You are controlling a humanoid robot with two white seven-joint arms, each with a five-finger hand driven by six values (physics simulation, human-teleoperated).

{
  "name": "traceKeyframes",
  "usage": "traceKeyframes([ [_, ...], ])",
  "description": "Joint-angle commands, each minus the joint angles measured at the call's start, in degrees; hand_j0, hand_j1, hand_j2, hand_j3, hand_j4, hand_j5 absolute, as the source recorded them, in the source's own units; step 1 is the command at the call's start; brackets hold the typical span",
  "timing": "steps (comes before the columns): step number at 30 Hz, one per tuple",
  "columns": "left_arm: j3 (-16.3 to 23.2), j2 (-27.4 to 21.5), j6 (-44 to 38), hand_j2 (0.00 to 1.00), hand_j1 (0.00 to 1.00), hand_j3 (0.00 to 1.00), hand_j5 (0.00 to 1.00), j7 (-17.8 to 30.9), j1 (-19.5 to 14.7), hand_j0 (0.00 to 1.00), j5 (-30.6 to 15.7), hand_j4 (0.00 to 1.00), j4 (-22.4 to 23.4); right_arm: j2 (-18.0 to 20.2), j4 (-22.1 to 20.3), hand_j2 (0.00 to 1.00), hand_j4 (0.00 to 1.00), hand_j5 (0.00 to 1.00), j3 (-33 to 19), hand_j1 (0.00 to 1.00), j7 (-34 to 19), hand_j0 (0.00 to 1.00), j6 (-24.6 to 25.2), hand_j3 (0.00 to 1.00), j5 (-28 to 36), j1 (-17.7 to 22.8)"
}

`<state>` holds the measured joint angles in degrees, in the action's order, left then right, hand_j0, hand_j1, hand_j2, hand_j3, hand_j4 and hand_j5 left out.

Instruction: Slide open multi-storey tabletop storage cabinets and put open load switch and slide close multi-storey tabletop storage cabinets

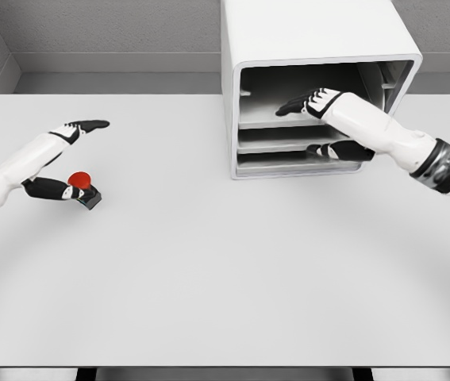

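The white storage cabinet [320, 40] stands at the back of the table, right of the middle, its front showing three stacked trays. My right hand [296, 127] reaches into it and is open. Its black fingers [296, 103] lie flat over the upper tray [260, 121], and the thumb sits lower, by the middle tray [268, 143]. The load switch [83, 187], a red knob on a dark base, rests on the table at the left. My left hand [88, 157] is open around it, with the thumb against the switch's left side and the fingers [90, 125] stretched out well behind it.
The white table [225, 278] spreads wide in front of the cabinet. A grey wall runs behind the table's far edge. The bottom tray [288, 165] sits just above the tabletop.
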<state>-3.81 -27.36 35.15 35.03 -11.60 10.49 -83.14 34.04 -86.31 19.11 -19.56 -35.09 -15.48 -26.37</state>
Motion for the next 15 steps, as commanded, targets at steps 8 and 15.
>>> traceKeyframes([
  [8, 5.3, -7.01, -0.15, 1.0, 1.0, 1.0, 1.0, -0.03, -0.7, 1.0, -0.38, 1.0, 4.91, -2.31, 5.45, 0.81, 0.81, 0.81, 1.72, 0.81, 0.05, 0.81, 0.28, 0.81, -2.36, -1.58],
  [15, 9.35, -8.24, -0.15, 1.0, 1.0, 1.0, 1.0, -0.03, -4.04, 1.0, 0.68, 1.0, 8.34, -3.1, 6.77, 0.81, 0.81, 0.81, 1.72, 0.81, 0.14, 0.81, 1.87, 0.81, -4.82, -1.58],
])
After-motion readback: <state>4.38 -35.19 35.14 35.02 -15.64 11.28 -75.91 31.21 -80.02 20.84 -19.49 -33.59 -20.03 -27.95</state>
